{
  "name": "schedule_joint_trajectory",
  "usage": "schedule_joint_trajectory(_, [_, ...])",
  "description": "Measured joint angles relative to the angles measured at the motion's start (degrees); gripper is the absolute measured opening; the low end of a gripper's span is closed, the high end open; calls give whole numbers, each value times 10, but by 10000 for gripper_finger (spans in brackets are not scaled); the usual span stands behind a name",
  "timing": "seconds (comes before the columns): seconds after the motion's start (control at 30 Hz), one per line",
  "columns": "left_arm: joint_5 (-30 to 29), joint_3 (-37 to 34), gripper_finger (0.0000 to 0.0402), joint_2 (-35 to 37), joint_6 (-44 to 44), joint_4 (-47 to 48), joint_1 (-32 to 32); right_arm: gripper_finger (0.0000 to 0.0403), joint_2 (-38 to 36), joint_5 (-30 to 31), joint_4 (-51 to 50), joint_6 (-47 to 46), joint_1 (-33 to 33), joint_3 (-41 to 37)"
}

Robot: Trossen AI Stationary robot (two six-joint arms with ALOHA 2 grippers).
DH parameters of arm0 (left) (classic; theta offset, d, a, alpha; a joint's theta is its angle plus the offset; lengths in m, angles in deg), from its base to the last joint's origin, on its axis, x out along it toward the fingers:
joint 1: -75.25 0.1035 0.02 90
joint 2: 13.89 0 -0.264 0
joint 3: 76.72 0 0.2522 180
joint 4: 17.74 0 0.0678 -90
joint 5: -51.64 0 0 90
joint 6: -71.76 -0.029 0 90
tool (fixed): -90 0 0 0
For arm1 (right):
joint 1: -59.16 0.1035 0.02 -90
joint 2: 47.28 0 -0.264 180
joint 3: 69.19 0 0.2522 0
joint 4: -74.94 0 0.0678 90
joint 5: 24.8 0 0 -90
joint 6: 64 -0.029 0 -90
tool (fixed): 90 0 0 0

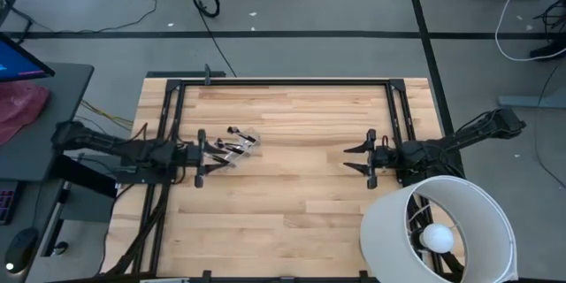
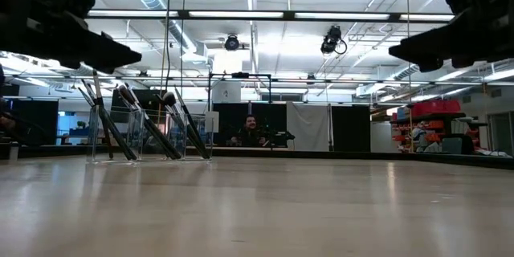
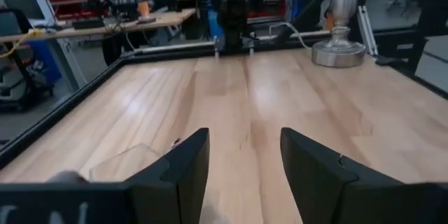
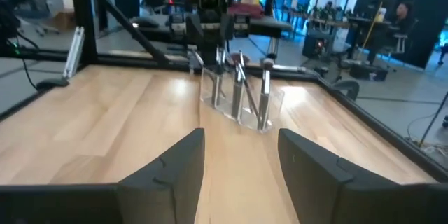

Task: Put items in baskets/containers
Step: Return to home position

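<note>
Wide butcher-block wooden table (image 1: 292,221), pale planks with a satin sheen, and the big white cylindrical lamp shade (image 1: 473,208) parked at its near right corner. Both dark arms lie level, facing each other across the boards. The left gripper (image 1: 202,157) is partly open and carries nothing, with bare wood showing between its blunt matte fingers (image 3: 185,171). The right gripper (image 1: 366,156) is open about as far and is also empty.

The relation that counts is that the small clear plastic organizer (image 1: 248,139) sits just ahead of the left fingertips, a shade toward the table's far edge, and well apart from the right arm. Its long side runs slightly aslant across the left gripper's reach. Any retreat there looks best made straight back, since the thing is light, glassy and easily nudged.

Inside it, the thin dark-handled makeup brushes (image 2: 148,132) stand leaning with silver ferrules and bristles up. No brush shows loose on the wood.
</note>
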Motion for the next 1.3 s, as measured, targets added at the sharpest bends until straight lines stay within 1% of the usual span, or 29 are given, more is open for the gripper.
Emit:
schedule_joint_trajectory(0.17, [50,0,181,-7,12,6,50,187,2,1,6,-3,0,0])
schedule_joint_trajectory(0.23, [57,0,181,-6,20,5,58,187,2,1,14,-3,0,0])
schedule_joint_trajectory(0.3, [47,0,181,-6,21,5,60,187,2,1,14,-3,0,0])
schedule_joint_trajectory(0.37, [20,0,181,-6,28,6,60,187,2,1,15,-3,0,0])
schedule_joint_trajectory(0.43, [-8,0,181,-6,63,9,60,187,2,1,14,-3,0,0])
schedule_joint_trajectory(0.53, [-30,0,181,-6,127,9,61,187,2,1,15,-3,0,0])
schedule_joint_trajectory(0.67, [-32,0,181,-6,169,9,60,187,2,1,15,-3,0,0])
schedule_joint_trajectory(1.3, [-32,-1,181,-6,172,9,60,187,2,1,15,-3,0,0])
